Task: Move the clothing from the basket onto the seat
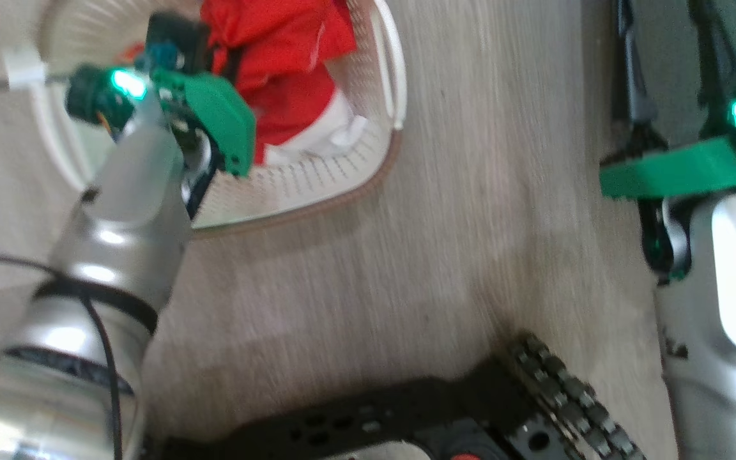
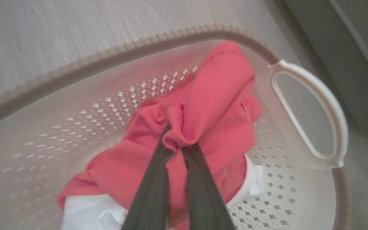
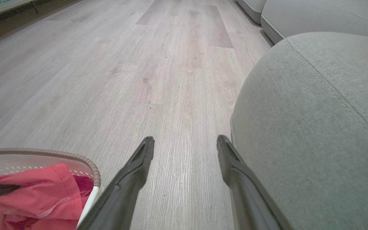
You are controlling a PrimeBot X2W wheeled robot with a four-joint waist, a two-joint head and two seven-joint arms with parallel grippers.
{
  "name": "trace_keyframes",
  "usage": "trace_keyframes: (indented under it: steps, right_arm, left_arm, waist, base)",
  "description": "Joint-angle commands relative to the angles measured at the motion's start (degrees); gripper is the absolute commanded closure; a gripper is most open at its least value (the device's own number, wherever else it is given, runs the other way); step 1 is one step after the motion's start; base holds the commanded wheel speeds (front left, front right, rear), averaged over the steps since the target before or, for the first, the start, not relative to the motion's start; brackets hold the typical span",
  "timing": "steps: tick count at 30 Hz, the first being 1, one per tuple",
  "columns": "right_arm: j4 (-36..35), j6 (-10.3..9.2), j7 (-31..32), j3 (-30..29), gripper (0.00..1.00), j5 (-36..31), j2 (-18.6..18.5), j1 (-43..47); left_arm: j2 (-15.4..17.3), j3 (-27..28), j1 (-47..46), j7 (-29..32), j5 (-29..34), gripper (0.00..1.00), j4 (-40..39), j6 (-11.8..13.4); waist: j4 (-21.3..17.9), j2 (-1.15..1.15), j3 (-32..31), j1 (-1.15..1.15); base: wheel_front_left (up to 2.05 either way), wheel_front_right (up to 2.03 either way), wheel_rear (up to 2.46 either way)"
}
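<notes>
The basket (image 2: 75, 121) stands on the pale wood-look floor (image 3: 171, 64). It is cream-white, with perforated walls and a brown braided rim. The clothing (image 2: 216, 95) lies inside it as a crumpled red heap, with white panels (image 2: 85, 214) showing at the lower edge of the pile. In the left wrist view the heap sits toward the side with the white handle (image 2: 315, 95), and one red fold rises against the wall close to the rim. The perforated wall on the opposite side is bare.

The left gripper (image 2: 176, 137) reaches down into the basket. Its two dark fingers (image 2: 152, 191) are closed together, pinching a bunched ridge of red fabric near the top of the heap. The cloth puckers around the tips. From the head view, the left arm comes in over the basket's rim (image 1: 317, 204), with the red clothing (image 1: 278, 57) just beyond its wrist. That picture is blurred, so the fingertips themselves are hard to make out there.

The right gripper (image 3: 185, 143) hangs above the floor with its fingers spread wide apart and nothing between them. It is between the basket and the seat (image 3: 315, 127). The seat is a large, rounded, light grey upholstered form with a stitched seam, and it is just beside the right-hand finger. In the right wrist view, a corner of the basket (image 3: 43, 152) shows at the lower left, with red clothing (image 3: 37, 188) in it.

None of the clothing is on the seat; all of it is in the basket.
</notes>
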Motion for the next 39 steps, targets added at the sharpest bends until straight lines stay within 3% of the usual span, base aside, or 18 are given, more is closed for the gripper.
trace_keyframes:
  steps: [1,11,21,31,39]
  right_arm:
    - [-0.87,-0.02,-0.29,-0.02,0.00,-0.33,-0.71,4.28]
    - [2.05,-0.02,-0.29,-1.03,0.00,-0.99,-2.85,12.12]
    - [4.14,-0.02,-0.29,-2.93,0.00,-1.20,-4.08,18.28]
    - [5.76,-0.02,-0.29,-3.45,0.00,-0.80,-3.92,23.65]
    - [6.93,-0.02,-0.29,-2.05,0.00,-1.12,-3.45,26.16]
  left_arm:
    - [0.27,1.93,3.56,-1.15,-1.34,1.00,-2.75,0.58]
    - [1.92,12.91,23.21,-1.50,-3.81,1.00,-26.43,4.40]
    - [2.04,22.14,41.62,-1.51,-1.04,1.00,-44.62,5.12]
    - [0.62,29.35,52.95,-1.51,1.24,1.00,-52.00,5.36]
    - [-0.17,31.66,56.61,-1.51,2.89,1.00,-54.06,4.55]
  waist:
    - [5.34,0.00,-8.74,0.00]
    - [11.60,0.00,-26.23,0.00]
    - [16.03,0.00,-38.07,0.00]
    - [17.12,0.00,-44.88,0.00]
    - [17.44,0.00,-47.57,0.00]
  base:
    - [0.00,0.00,0.00]
    - [0.00,0.00,0.00]
    - [0.00,0.00,0.00]
    - [0.00,0.00,0.00]
    - [0.00,0.00,0.00]
